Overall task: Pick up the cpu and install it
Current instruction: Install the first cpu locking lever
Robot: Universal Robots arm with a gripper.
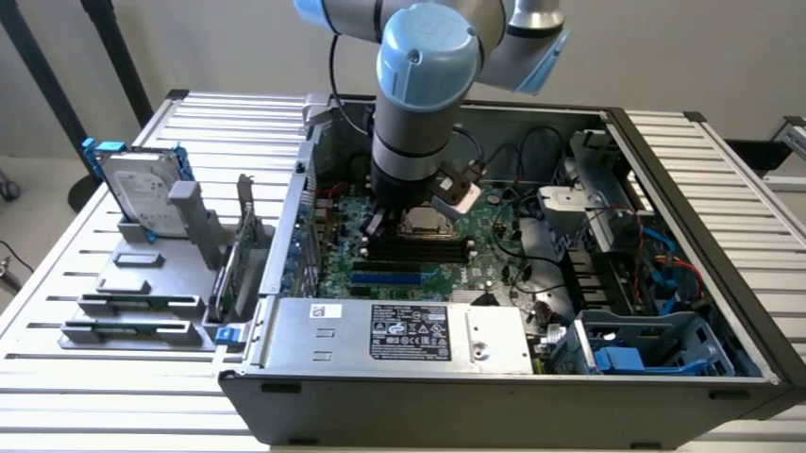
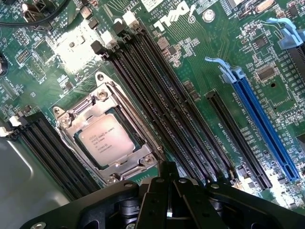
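The small flat square cpu (image 2: 106, 139) with its shiny silver-grey metal top lies inside the silver metal socket frame (image 2: 64, 121) on the green motherboard (image 2: 200, 71). It looks like it is already sitting in its place, flat and square in the frame. I judge that the putting-in part is done or close to done, but I cannot tell if the frame is locked down.

The black gripper (image 2: 169, 191) has its two fingers pressed together, with only a thin line between them. It holds nothing. In the wrist view the fingertips sit just beside one corner of the socket frame, over the edge of the long black memory slots (image 2: 157, 95). So the cpu is not right under the fingers. It lies a little way off to one side of them, down on the board, and close by.

The chip is square, so it has no long side to line up with. The memory slots next to it do run long, and they pass along one side of the socket.

In the exterior view the grey and blue robot arm (image 1: 422, 94) reaches straight down into the open dark grey computer case (image 1: 705, 170), and the gripper (image 1: 400, 212) is low over the middle of the board.
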